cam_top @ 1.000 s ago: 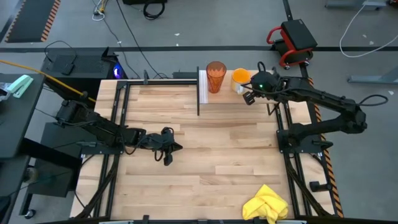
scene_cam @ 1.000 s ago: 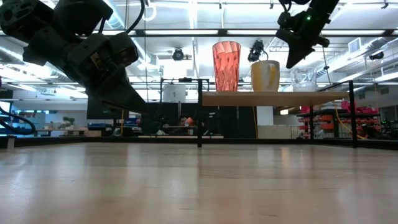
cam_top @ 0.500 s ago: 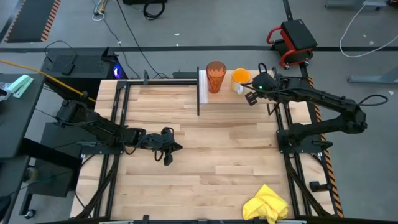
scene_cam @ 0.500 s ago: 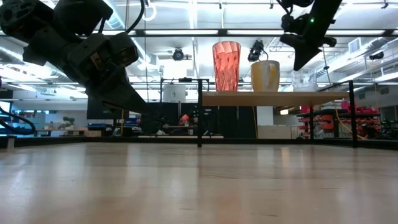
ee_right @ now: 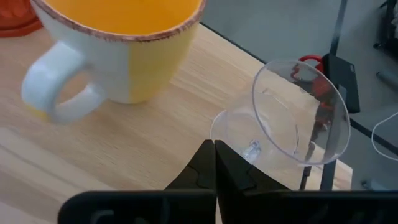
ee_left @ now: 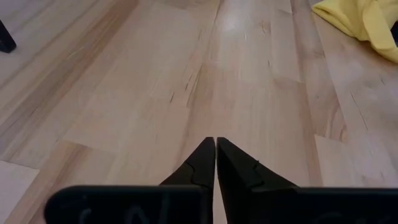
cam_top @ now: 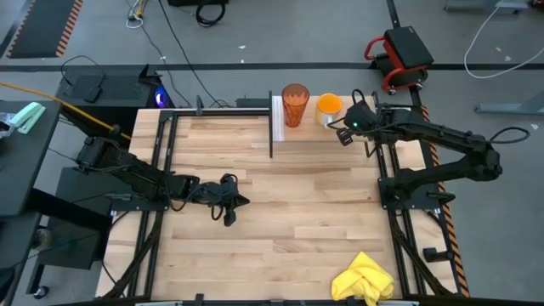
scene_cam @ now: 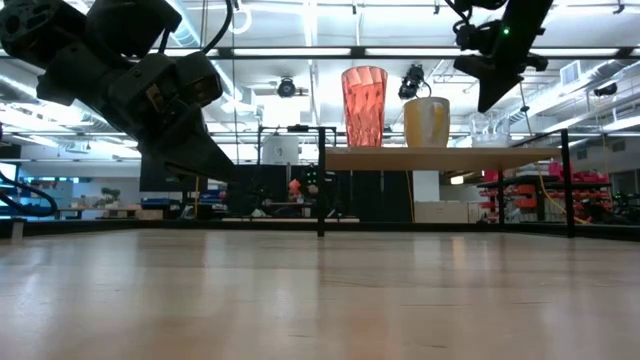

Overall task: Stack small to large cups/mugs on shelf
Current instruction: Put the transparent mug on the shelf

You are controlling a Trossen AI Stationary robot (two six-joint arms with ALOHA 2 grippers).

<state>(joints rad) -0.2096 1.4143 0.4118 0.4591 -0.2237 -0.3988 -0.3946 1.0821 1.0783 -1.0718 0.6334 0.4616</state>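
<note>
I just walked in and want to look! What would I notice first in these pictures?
Probably the three cups in a row on the shelf: a tall dark-orange tumbler, a yellow mug with a white handle, and a small clear glass. The right gripper hangs shut just above that glass. Far across the table, a yellow cloth lies crumpled by the near edge.

Left arm stretched low from the left side toward mid-table, elbow bent, wrist tipped downward, left gripper (cam_top: pixel 231 202) hanging just above the boards with both fingers (ee_left: pixel 205 163) pressed tip to tip. Right arm reaching in from the right edge toward the far side, forearm running long and nearly straight, wrist tipped downward. Right gripper (cam_top: pixel 343 134) held high, fingers (ee_right: pixel 208 163) closed flat against each other with nothing between them.
</note>
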